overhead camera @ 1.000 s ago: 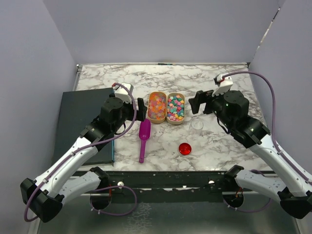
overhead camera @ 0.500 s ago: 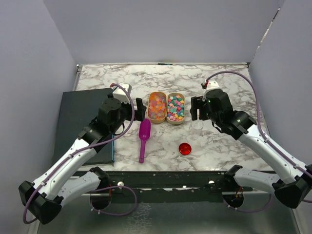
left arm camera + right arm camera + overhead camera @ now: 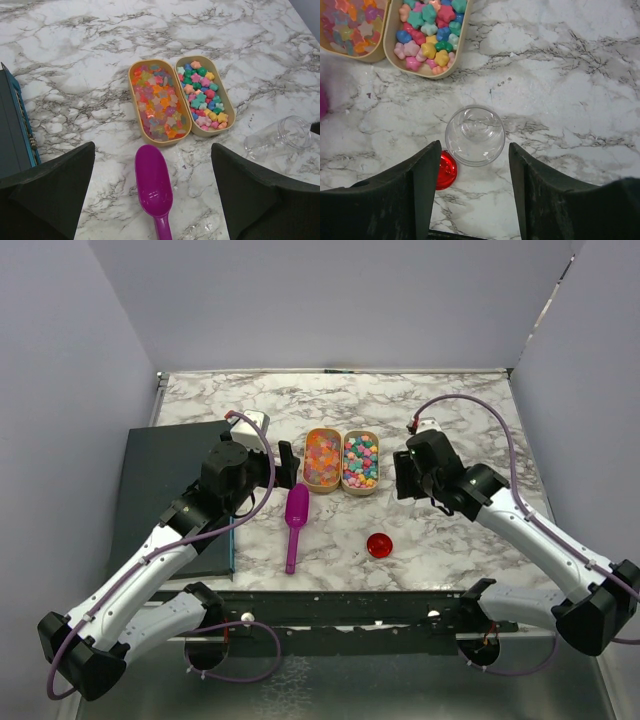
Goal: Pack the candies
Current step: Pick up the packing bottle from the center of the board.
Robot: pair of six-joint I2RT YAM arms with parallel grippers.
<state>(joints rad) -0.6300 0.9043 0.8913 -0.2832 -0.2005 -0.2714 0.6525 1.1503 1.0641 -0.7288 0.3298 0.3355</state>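
Observation:
Candies fill two tan oval trays: translucent orange and pink ones in the left tray, pastel ones in the right tray. A clear empty jar stands upright on the marble. My right gripper is open above it, a finger on each side, not touching; it hides the jar in the top view. A purple scoop lies below the trays. My left gripper is open and empty above the scoop's bowl.
A shiny red round lid lies on the marble just near-left of the jar. A dark flat book covers the table's left side. Grey walls close in the left, back and right.
My right gripper has swung left and down over the clear jar, which it now straddles and hides in the top view. The left arm has barely moved.

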